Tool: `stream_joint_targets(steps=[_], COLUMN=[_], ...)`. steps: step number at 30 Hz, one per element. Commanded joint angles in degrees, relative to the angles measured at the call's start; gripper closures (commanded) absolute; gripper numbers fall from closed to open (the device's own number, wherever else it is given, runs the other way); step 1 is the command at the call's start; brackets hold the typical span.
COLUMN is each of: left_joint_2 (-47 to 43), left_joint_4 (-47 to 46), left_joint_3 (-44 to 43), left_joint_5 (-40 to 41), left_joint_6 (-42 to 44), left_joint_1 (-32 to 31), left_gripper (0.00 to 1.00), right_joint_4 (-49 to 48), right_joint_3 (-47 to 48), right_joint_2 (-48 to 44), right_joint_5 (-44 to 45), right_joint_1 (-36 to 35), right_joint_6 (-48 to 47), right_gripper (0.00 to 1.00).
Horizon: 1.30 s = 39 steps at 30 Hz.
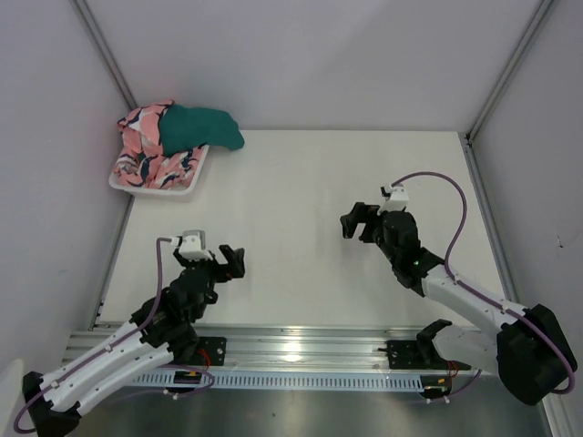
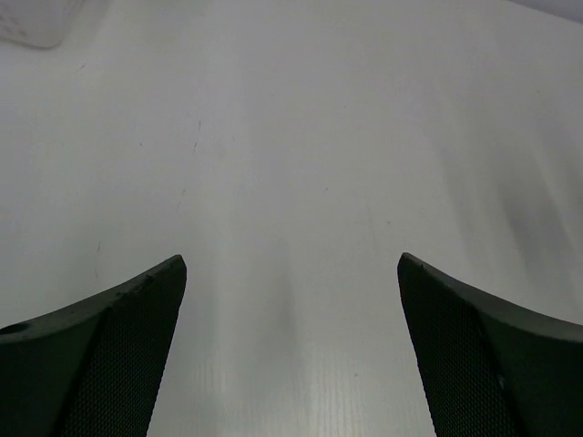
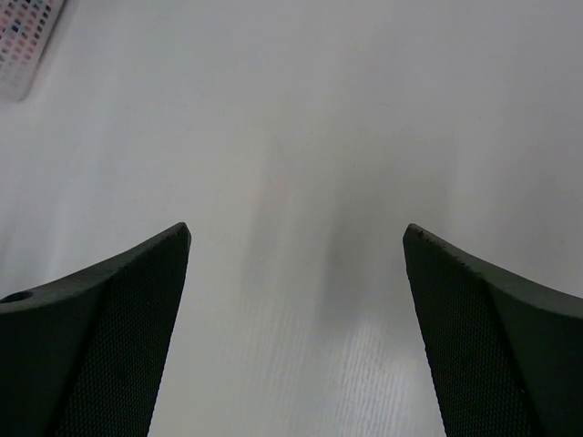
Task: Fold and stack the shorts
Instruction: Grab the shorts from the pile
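Both pairs of shorts are in the white plastic mesh basket (image 1: 182, 188) at the far left corner of the white table (image 1: 310, 182), unfolded. The salmon-pink fabric shorts with navy-and-white shark print (image 1: 144, 151) are bunched up, fill the left and front of the basket and bulge over its rim. The plain dark teal green fabric shorts (image 1: 202, 127) are heaped on the pink pair at the far right side, and one end droops past the basket's right edge over the table. Too small to make out a drawstring. The black two-finger left gripper (image 1: 232, 262) is over the near-left part of the table, well apart from the basket, with its jaws spread wide and nothing between them. In the left wrist view its dark textured fingers (image 2: 118, 355) sit at the two lower corners with only bare table between them, and a blurred corner of the basket shows top left. The black two-finger right gripper (image 1: 357, 221) is right of centre over mid-table, pointing left, well apart from the basket and the other gripper, jaws also spread wide and empty. In the right wrist view its fingers (image 3: 492, 337) frame bare table, and the basket's mesh shows at top left with pink behind it. Neither gripper touches the surface. A silver metal rail (image 1: 301, 348) runs along the near edge and carries both arm bases.
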<state>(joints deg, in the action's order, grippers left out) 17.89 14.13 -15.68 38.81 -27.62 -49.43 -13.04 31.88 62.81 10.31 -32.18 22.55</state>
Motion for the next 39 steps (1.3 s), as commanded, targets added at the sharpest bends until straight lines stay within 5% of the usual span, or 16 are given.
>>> stream_joint_targets(steps=[1,7,14,21,26,39], left_joint_2=[3.6,19.2,37.9,50.0,60.5,77.6], left_joint_4=[2.5,4.6,10.3,10.5,11.9,13.1], left_joint_3=[-3.9,-19.8,-43.9,-53.1,-59.1,-63.9], left_joint_5=[6.8,-1.2,-20.9,-21.7,-29.5,-26.0], left_joint_6=[-8.5,-12.1,-11.6,-16.3,-18.5,-27.7], left_joint_1=[0.0,12.9,41.8,54.2,65.3,69.8], left_gripper=[0.01,0.01,0.01,0.01,0.04,0.04], right_joint_4=[-5.3,-5.4,-6.3,-6.7,-6.8,-7.4], right_joint_3=[-3.5,-4.1,-3.9,-4.4,-4.5,-4.4], right_joint_2=[-1.0,-0.4,1.5,1.4,2.1,3.0], right_joint_5=[5.3,5.9,3.1,2.9,2.8,0.6], right_joint_1=[0.0,0.8,0.8,0.9,1.1,1.9], right_joint_6=[0.7,1.6,1.6,1.9,2.4,4.0], right_gripper=[0.01,0.01,0.01,0.01,0.01,0.01])
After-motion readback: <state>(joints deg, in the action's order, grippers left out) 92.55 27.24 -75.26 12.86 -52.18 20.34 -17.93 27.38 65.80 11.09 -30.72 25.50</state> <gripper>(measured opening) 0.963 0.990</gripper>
